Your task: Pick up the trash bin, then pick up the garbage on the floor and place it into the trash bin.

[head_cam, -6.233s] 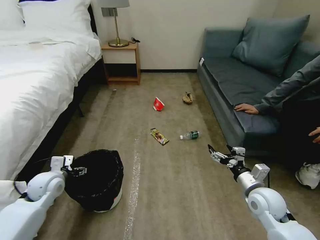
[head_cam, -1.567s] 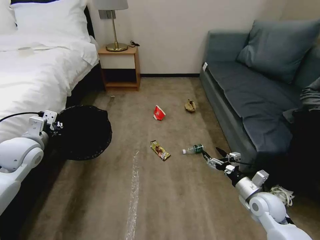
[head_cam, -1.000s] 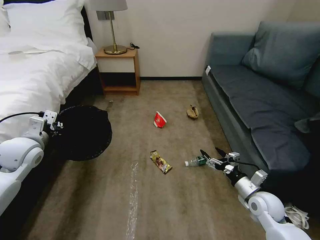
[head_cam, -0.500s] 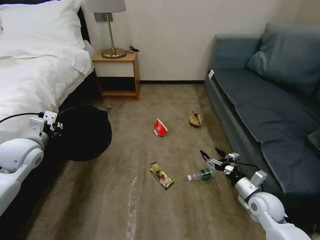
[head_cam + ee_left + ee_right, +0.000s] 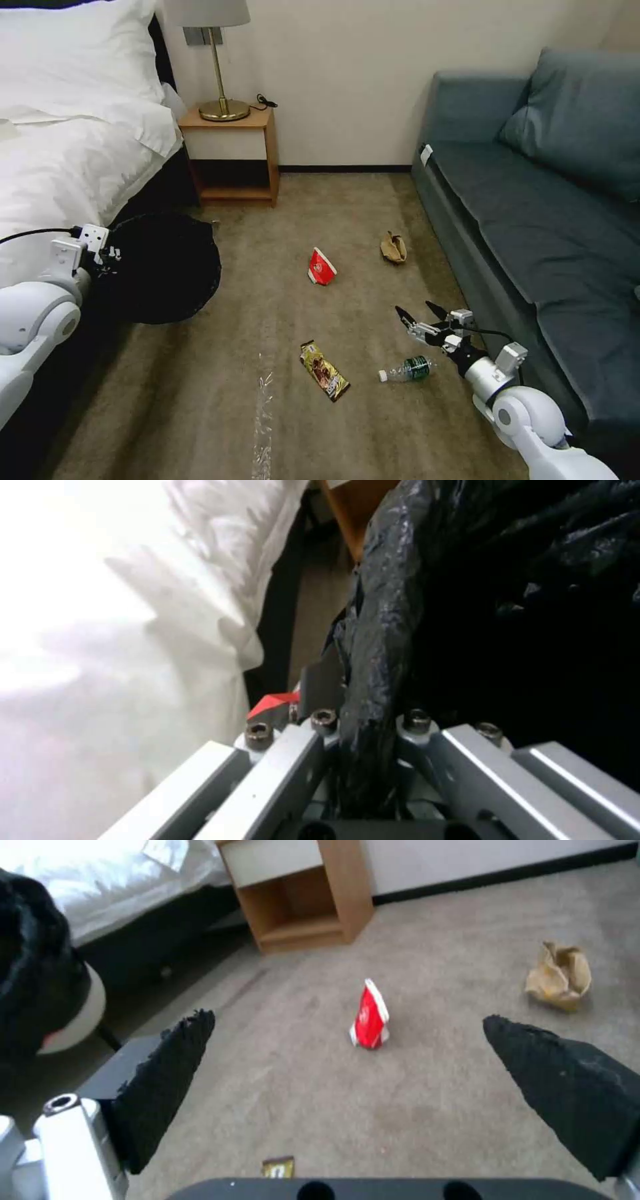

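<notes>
Nearer now, the bottle (image 5: 408, 369) lies below right hand (image 5: 418, 312).

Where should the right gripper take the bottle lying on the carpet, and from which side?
Probably across the green-labelled middle of the bottle, coming down from above. It lies flat on the carpet, white cap toward the snack wrapper, so its round sides are free. The open right gripper hangs just beyond it; turn the fingers across its length.
</notes>
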Tool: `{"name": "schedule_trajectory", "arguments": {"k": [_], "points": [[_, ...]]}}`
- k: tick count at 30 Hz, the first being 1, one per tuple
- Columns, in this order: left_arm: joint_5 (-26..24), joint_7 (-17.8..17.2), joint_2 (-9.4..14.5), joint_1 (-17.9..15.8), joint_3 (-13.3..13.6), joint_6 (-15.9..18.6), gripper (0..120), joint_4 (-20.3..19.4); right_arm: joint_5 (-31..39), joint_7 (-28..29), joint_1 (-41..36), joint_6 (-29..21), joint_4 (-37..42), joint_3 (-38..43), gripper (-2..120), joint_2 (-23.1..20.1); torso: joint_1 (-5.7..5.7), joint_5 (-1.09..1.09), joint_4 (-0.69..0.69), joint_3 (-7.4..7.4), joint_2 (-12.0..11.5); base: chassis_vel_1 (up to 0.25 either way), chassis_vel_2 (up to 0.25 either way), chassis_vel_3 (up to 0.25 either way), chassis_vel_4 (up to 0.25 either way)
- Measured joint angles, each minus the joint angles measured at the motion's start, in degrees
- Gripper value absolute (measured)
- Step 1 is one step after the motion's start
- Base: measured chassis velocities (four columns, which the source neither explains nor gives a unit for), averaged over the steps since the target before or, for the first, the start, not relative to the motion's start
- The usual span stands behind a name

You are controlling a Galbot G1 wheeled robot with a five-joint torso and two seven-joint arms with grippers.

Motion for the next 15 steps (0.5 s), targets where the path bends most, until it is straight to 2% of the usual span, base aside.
{"name": "schedule_trajectory", "arguments": {"k": [1, 3, 4, 6, 15], "points": [[0.0, 0.0, 0.0, 0.0, 0.0, 0.0, 2, 0.0, 0.0, 0.0, 0.0, 0.0, 0.0, 0.0, 100, 0.0, 0.0, 0.0, 0.0, 0.0, 0.0, 0.0, 0.0, 0.0, 0.0], [1.46, 1.35, -0.39, 3.24, -3.35, -1.09, 2, -0.22, -0.75, -0.06, 0.53, -0.4, -1.44, -1.11, 100, -1.05, 0.0, 0.0, 0.0, 0.0, 0.0, 0.0, 0.0, 0.0, 0.0], [1.46, 1.35, -0.39, 3.24, -3.35, -1.09, 2, -0.22, -0.75, -0.06, 0.53, -0.4, -1.44, -1.11, 100, -1.05, 0.0, 0.0, 0.0, 0.0, 0.0, 0.0, 0.0, 0.0, 0.0], [2.95, 2.85, -1.01, 6.86, -6.14, -2.24, 2, -0.54, -1.51, -0.46, 1.55, -0.67, -3.38, -2.08, 100, -2.55, 0.0, 0.0, 0.01, 0.0, 0.0, 0.0, 0.0, 0.0, 0.0], [5.06, 4.15, -3.23, 9.69, -7.42, -3.63, 2, -1.02, -1.25, -0.56, 3.77, -0.77, -5.72, -4.09, 100, -4.31, 0.0, 0.0, 0.01, 0.0, 0.0, 0.0, 0.0, 0.0, 0.0]]}}
